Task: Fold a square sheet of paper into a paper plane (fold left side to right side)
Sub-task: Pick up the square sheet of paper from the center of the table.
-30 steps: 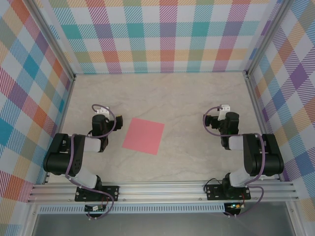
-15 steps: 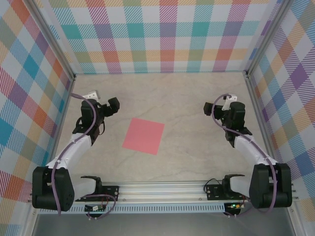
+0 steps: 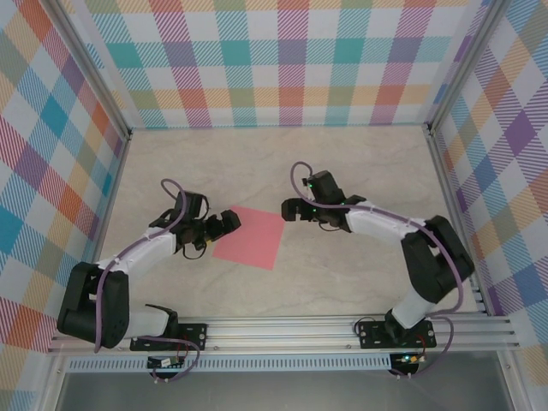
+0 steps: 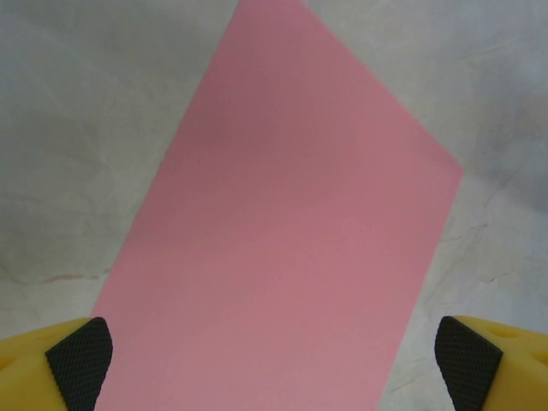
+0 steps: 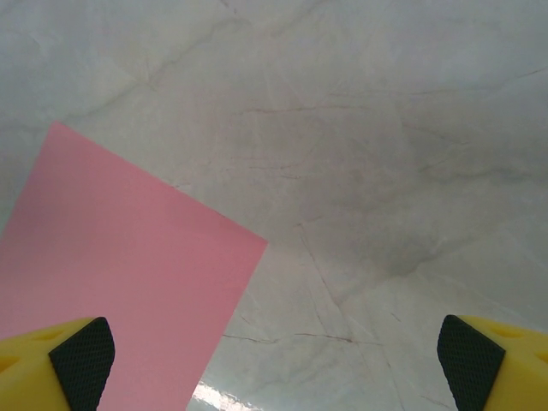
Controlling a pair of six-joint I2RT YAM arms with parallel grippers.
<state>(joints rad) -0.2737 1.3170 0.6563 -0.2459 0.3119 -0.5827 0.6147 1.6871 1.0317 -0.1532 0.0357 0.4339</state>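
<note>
You see the square sheet of paper [image 3: 250, 237] flat and unfolded on the table [image 3: 342, 274], a little left of the middle; it has not moved. In the last second both arms have swung in toward it. The left gripper [image 3: 227, 221] hovers at the sheet's left edge, fingers spread wide, holding nothing. The right gripper [image 3: 291, 208], by the far right corner, is equally spread and empty. I judge the first fold is not yet begun.

no readable text, labels, brands, numbers or signs anywhere
</note>
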